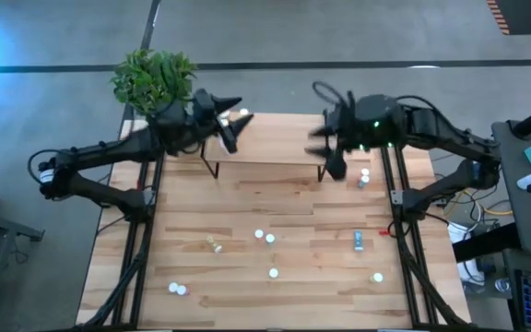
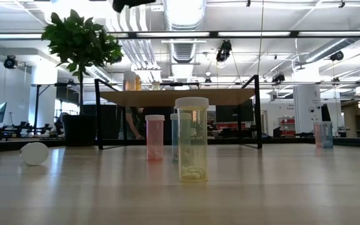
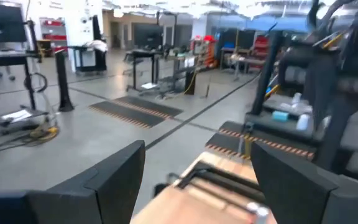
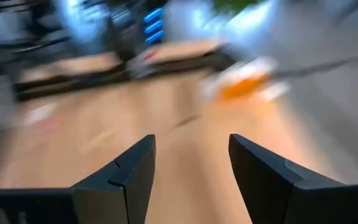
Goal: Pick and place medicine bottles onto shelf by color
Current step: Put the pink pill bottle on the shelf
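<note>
**Medicine bottles scattered on the desk, both pincers up at the shelf**

Medicine bottles, tiny cylinders with round white caps, lie spread over the near half of the light butcher-block desk (image 1: 284, 198). From above, a pair of white caps (image 1: 264, 236) sits near the middle, a tipped yellowish bottle (image 1: 213, 244) to its left, a blue-green bottle (image 1: 359, 240) to its right, and more caps closer to the front edge. Two more bottles (image 1: 364, 177) stand just beside the shelf's right end. From desk height, a tall clear yellow bottle (image 2: 192, 139) stands nearest, with a pinkish bottle (image 2: 154, 137) just behind and to one side.

The low light-wood shelf on its black wire frame (image 1: 270, 148) stands at the far edge of the desk. An orange-bodied bottle (image 1: 239, 116) appears to rest at its left end.

The left pincer (image 1: 230, 129) hangs over the shelf's left end, fingers spread wide and empty. The right pincer (image 1: 332, 152) hovers over the shelf's right end, fingers parted about halfway with nothing between them; its wrist view is blurred.

The next step looks like a fresh pick. Doing it well likely means choosing an upright bottle, coming straight down over its cap, closing on the body, and avoiding its close neighbours. The tipped bottle would need a lower, sideways approach.
</note>
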Controlling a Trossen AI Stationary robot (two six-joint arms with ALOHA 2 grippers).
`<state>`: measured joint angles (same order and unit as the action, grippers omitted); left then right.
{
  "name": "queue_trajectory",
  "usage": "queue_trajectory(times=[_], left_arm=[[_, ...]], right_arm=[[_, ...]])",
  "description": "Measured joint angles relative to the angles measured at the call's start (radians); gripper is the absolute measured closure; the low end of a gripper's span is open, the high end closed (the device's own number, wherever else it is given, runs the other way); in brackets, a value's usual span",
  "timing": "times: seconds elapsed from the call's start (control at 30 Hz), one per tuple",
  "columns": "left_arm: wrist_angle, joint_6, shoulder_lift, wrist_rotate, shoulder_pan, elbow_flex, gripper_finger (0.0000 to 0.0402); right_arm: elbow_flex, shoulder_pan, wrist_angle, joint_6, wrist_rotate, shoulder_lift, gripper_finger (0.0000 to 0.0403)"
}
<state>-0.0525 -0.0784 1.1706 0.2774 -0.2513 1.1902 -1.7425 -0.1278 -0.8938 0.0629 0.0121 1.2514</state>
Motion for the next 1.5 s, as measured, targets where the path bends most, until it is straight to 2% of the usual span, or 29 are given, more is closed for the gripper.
queue_trajectory(times=[0.1, 0.13, 0.2, 0.23, 0.33, 0.4, 0.47, 0.53, 0.6, 0.7, 0.87, 0.93, 1.07, 1.13, 1.2, 1.37, 1.5], left_arm=[[-0.042, -0.038, 0.055, 0.069, 0.098, 0.006, 0.0125], [-0.059, -0.04, 0.078, 0.094, 0.133, 0.011, 0.0125], [-0.079, -0.041, 0.122, 0.163, 0.21, 0.034, 0.0125], [-0.075, -0.041, 0.142, 0.207, 0.245, 0.053, 0.0125], [-0.015, -0.067, 0.196, 0.368, 0.357, 0.112, 0.0125], [0.09, -0.135, 0.225, 0.494, 0.428, 0.151, 0.0125], [0.235, -0.253, 0.243, 0.603, 0.493, 0.185, 0.0125], [0.379, -0.411, 0.254, 0.673, 0.55, 0.214, 0.0125], [0.496, -0.567, 0.262, 0.702, 0.592, 0.229, 0.0125], [0.548, -0.695, 0.266, 0.695, 0.615, 0.218, 0.0125], [0.586, -0.743, 0.261, 0.631, 0.616, 0.202, 0.0125], [0.725, -0.823, 0.25, 0.566, 0.607, 0.203, 0.0125], [1.077, -1.105, 0.218, 0.355, 0.595, 0.209, 0.0125], [1.178, -1.16, 0.211, 0.254, 0.601, 0.202, 0.0125], [1.234, -1.167, 0.21, 0.153, 0.618, 0.189, 0.0125], [1.347, -1.071, 0.201, -0.123, 0.638, 0.135, 0.0125], [1.353, -1.067, 0.165, -0.207, 0.64, 0.052, 0.0125]], right_arm=[[0.013, 0.037, -0.041, 0.125, -0.163, 0.002, 0.0209], [0.019, 0.056, -0.055, 0.158, -0.193, 0.003, 0.021], [0.033, 0.11, -0.108, 0.19, -0.176, 0.004, 0.0214], [0.043, 0.143, -0.135, 0.195, -0.132, 0.005, 0.0217], [0.084, 0.25, -0.197, 0.208, 0.104, 0.005, 0.0228], [0.119, 0.315, -0.205, 0.215, 0.246, 0.0, 0.0234], [0.159, 0.366, -0.175, 0.214, 0.342, -0.012, 0.0237], [0.204, 0.403, -0.107, 0.209, 0.393, -0.021, 0.0238], [0.252, 0.421, -0.013, 0.197, 0.4, -0.031, 0.0238], [0.32, 0.436, 0.134, 0.179, 0.398, -0.049, 0.0239], [0.4, 0.438, 0.293, 0.18, 0.283, -0.06, 0.024], [0.431, 0.438, 0.313, 0.174, 0.239, -0.053, 0.0243], [0.472, 0.438, 0.324, 0.165, 0.217, -0.014, 0.0249], [0.479, 0.438, 0.325, 0.172, 0.216, 0.017, 0.0252], [0.478, 0.437, 0.346, 0.204, 0.216, 0.056, 0.0256], [0.436, 0.435, 0.417, 0.313, 0.225, 0.158, 0.0272], [0.384, 0.435, 0.432, 0.331, 0.253, 0.234, 0.0281]])
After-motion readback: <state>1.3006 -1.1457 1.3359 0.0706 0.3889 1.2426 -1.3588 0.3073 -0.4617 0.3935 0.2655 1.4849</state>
